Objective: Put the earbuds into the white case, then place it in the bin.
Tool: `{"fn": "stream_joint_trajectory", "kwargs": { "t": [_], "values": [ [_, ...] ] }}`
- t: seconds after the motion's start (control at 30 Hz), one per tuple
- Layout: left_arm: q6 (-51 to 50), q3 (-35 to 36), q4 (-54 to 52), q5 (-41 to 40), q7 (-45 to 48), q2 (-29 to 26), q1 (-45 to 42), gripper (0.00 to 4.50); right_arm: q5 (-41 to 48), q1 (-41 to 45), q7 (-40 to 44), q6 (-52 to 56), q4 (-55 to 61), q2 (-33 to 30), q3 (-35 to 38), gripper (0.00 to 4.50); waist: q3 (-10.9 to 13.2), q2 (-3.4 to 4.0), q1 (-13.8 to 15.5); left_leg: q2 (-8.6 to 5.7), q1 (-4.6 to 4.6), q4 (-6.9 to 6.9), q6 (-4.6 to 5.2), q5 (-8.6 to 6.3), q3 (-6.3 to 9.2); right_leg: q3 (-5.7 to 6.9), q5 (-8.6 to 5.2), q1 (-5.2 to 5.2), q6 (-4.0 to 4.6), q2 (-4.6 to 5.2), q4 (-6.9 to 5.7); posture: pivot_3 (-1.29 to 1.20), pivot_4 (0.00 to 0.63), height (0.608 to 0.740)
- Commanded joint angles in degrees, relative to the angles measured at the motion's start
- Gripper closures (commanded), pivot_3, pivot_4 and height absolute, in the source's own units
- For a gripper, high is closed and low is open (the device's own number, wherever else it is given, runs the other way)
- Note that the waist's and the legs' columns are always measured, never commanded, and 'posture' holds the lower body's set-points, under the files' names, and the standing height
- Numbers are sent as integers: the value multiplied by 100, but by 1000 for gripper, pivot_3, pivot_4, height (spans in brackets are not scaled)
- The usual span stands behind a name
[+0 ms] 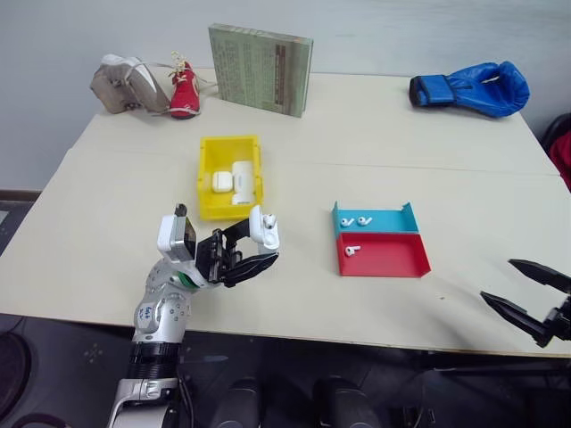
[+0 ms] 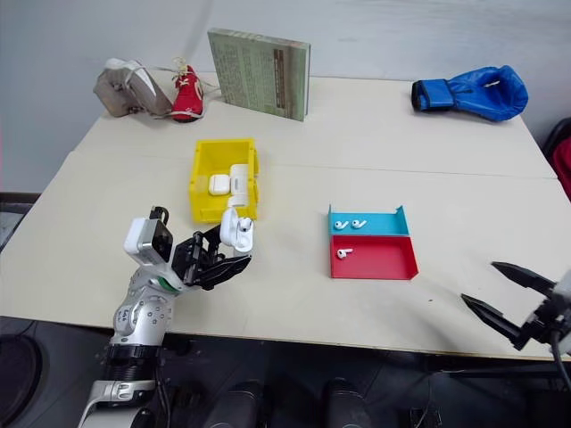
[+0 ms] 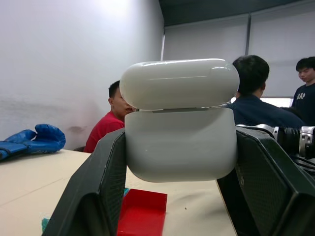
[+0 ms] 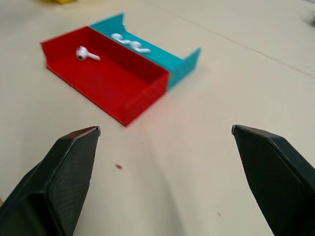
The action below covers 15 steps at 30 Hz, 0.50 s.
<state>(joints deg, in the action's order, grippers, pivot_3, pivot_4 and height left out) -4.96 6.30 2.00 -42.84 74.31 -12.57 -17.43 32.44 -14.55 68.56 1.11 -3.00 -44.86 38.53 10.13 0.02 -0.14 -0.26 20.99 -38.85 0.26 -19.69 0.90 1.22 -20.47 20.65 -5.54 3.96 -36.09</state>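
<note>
Left gripper [image 1: 254, 245]: two black fingers [image 3: 96, 196] clenched on the sides of the small glossy white rounded case [image 3: 179, 120], lid wide open, the hinge showing between lid and body. Case held up off the table, lower left of centre in the head views, just in front of the near wall of the bright yellow rectangular plastic bin [image 1: 207, 178].

Right gripper [image 1: 528, 292]: fingers spread wide, nothing between them. Low at the right edge of the head views, over the near edge of the pale beige table [image 1: 116, 205], well apart from the trays.

Bin sits centre-left; inside it a small white case and a longer oblong white case, side by side.

Right of centre: shallow teal plastic tray [image 1: 379, 220] with two tiny glossy white earbuds [image 1: 355, 220] in it; touching its near side, a shallow red plastic tray [image 1: 393, 259] with one white earbud [image 1: 351, 251].

Far side of table: green hardcover book [image 1: 260, 68] standing upright, top centre; grey shoe [image 1: 127, 85] and small red shoe [image 1: 183, 92] upper left; blue boxing glove [image 1: 471, 88] upper right.

People seated in the background of the left wrist view
</note>
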Motion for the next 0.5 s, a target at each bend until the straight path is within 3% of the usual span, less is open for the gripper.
{"fn": "stream_joint_trajectory", "kwargs": {
  "t": [0.03,0.17,0.3,0.5],
  "values": [
    [37,20,-337,-81,-89,-2,2,1706,-383,562,-567,325,542,-437,-422,69,-1,5,-54,1,-1,0,-1,1,-2,-2,0,0,0,-1,0,0,150,740],
    [33,-51,-398,-81,-140,60,15,1706,-625,1893,-1024,1155,790,-850,-1402,69,-5,14,-118,0,-3,-7,-4,4,-1,-5,0,0,0,-1,-6,0,150,740],
    [61,-122,-379,-64,-177,152,-21,1706,-791,3787,-713,1751,238,-912,-2594,69,-4,15,-95,0,16,-6,-7,3,9,4,1,19,-2,0,-9,0,150,740],
    [167,-230,-282,20,-165,279,-81,1706,-2515,6589,450,27,-2391,-346,-4625,69,-2,13,-22,-5,34,-7,-6,3,1,1,4,41,-6,4,-8,0,150,740]
  ]
}}
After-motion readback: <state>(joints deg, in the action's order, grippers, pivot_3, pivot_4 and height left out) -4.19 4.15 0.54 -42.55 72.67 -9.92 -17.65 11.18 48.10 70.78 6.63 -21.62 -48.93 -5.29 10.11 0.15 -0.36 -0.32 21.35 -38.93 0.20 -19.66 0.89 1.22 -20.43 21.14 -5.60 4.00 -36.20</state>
